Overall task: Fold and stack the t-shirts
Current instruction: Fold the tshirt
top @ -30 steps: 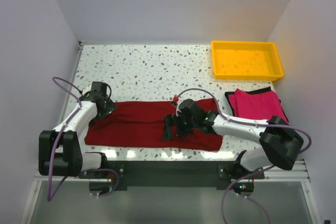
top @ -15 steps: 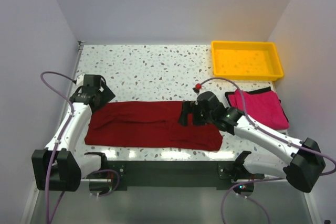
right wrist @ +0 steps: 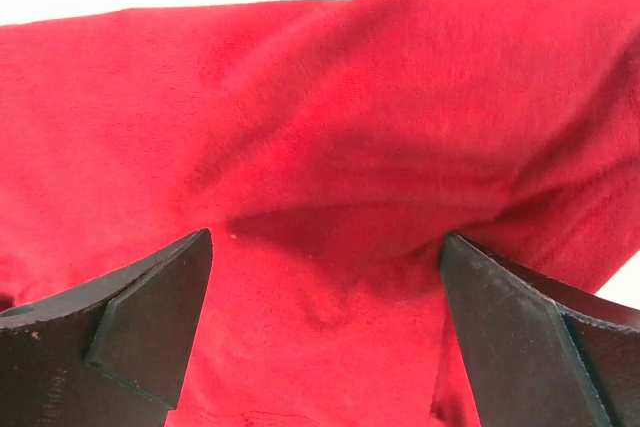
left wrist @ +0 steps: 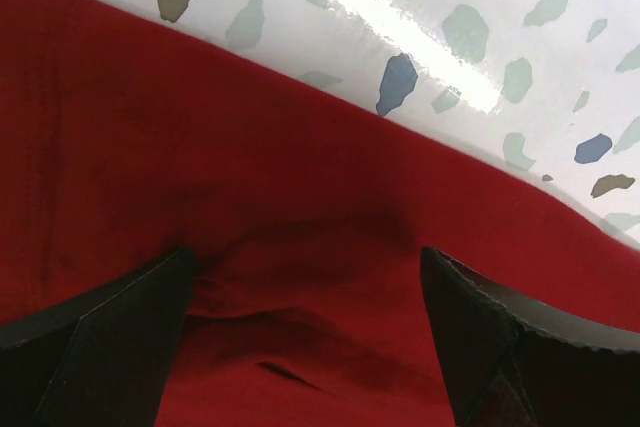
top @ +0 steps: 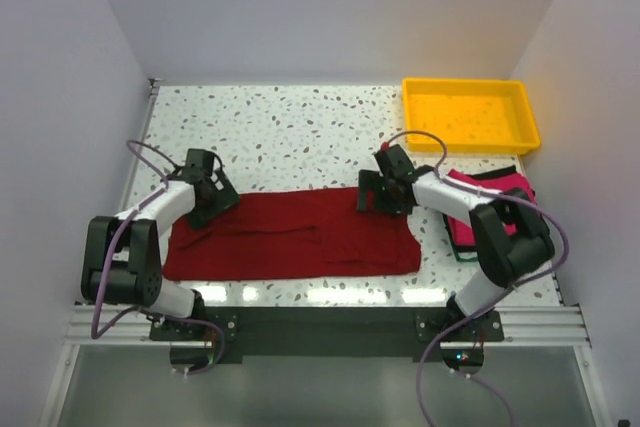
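Note:
The large maroon t-shirt (top: 290,242) lies flat as a long band across the near table. My left gripper (top: 205,197) is at its far left corner. In the left wrist view my left gripper (left wrist: 310,347) is open, fingers (left wrist: 110,337) wide apart on wrinkled maroon cloth (left wrist: 250,167). My right gripper (top: 376,194) is at the shirt's far right edge. In the right wrist view my right gripper (right wrist: 325,327) is open, fingers (right wrist: 540,337) pressed on bunched maroon cloth (right wrist: 350,127). A folded magenta-pink t-shirt (top: 505,187) lies at the right on darker cloth, partly hidden by my right arm.
A yellow plastic tray (top: 468,144) stands at the back right corner. Speckled white table (top: 290,132) stretches behind the shirt, and it also shows in the left wrist view (left wrist: 500,47). Walls close in on the left, right and back.
My right gripper has moved from the shirt's middle back and right to its far right edge. My left gripper swung out and came back onto the far left corner. The shirt lies flatter.

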`<state>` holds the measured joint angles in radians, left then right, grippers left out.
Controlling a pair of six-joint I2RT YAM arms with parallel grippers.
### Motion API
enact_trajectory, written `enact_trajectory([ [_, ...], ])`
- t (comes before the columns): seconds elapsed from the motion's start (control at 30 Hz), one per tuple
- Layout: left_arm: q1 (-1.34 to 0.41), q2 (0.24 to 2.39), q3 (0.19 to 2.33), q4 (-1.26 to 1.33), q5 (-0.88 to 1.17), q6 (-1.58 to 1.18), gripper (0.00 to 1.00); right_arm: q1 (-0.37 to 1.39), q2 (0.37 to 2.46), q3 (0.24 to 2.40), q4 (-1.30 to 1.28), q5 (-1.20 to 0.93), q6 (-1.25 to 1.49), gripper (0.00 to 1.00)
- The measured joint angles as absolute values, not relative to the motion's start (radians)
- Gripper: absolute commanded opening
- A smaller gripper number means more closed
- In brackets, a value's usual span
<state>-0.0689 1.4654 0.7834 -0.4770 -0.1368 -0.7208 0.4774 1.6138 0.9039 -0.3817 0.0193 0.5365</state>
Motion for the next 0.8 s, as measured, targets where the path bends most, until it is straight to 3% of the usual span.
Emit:
enact_trajectory([
  [0.23, -0.075, 1.418, 0.72, -0.458, -0.176, -0.759, 1.0, 0.474, 1.959, 1.317, -0.402, 0.068, 0.369, 0.99],
  [0.37, -0.102, 1.367, 0.675, -0.445, -0.178, -0.792, 1.0, 0.467, 2.188, 1.656, -0.484, 0.064, 0.244, 0.99],
  [0.6, -0.326, 1.329, 0.642, -0.449, -0.188, -0.885, 1.0, 0.439, 2.569, 2.317, -0.693, -0.019, 0.022, 0.99],
  [0.8, -0.572, 1.336, 0.636, -0.417, -0.162, -1.013, 1.0, 0.426, 2.657, 2.472, -0.728, -0.086, -0.069, 0.99],
])
